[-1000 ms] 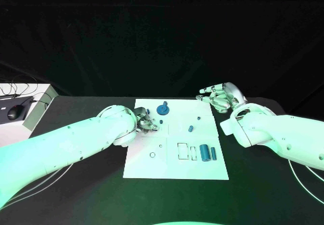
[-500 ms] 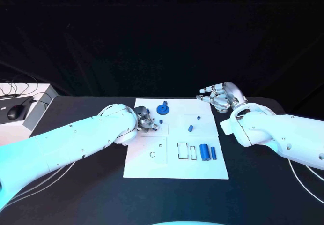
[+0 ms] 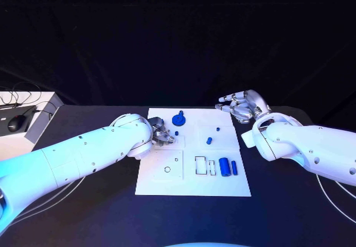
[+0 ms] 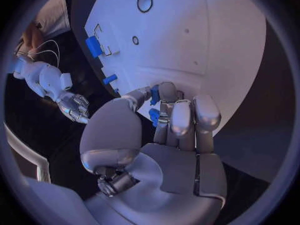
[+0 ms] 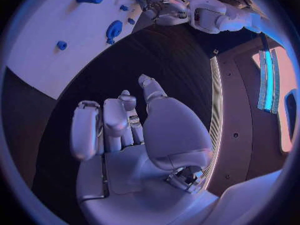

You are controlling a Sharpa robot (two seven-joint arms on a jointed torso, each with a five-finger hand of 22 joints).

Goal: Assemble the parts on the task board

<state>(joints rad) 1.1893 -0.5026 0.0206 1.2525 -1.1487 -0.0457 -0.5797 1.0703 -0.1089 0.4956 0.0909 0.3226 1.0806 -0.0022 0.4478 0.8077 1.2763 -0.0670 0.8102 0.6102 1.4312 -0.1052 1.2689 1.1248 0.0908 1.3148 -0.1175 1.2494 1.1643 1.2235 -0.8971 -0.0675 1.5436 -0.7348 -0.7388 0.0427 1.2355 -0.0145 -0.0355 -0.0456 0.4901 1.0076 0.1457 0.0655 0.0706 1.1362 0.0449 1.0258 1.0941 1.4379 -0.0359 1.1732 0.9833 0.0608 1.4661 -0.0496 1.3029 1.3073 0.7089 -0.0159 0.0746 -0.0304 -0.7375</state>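
Observation:
The white task board (image 3: 194,185) lies in the middle of the black table. My left hand (image 3: 162,135) rests at the board's left edge and pinches a small blue part (image 4: 154,95) between thumb and fingers (image 4: 169,92). On the board are a blue gear-shaped part (image 3: 179,120), a small blue peg (image 3: 209,140) and two blue cylinders (image 3: 224,167) lying side by side. My right hand (image 3: 238,107) hovers off the board's far right corner, fingers apart and holding nothing; its palm (image 5: 125,150) faces the dark table.
A white box (image 3: 41,128) with a mouse (image 3: 16,123) and cables stands at the table's left edge. Outlined slots (image 3: 201,165) and a ring mark (image 3: 167,169) are printed on the board's near half.

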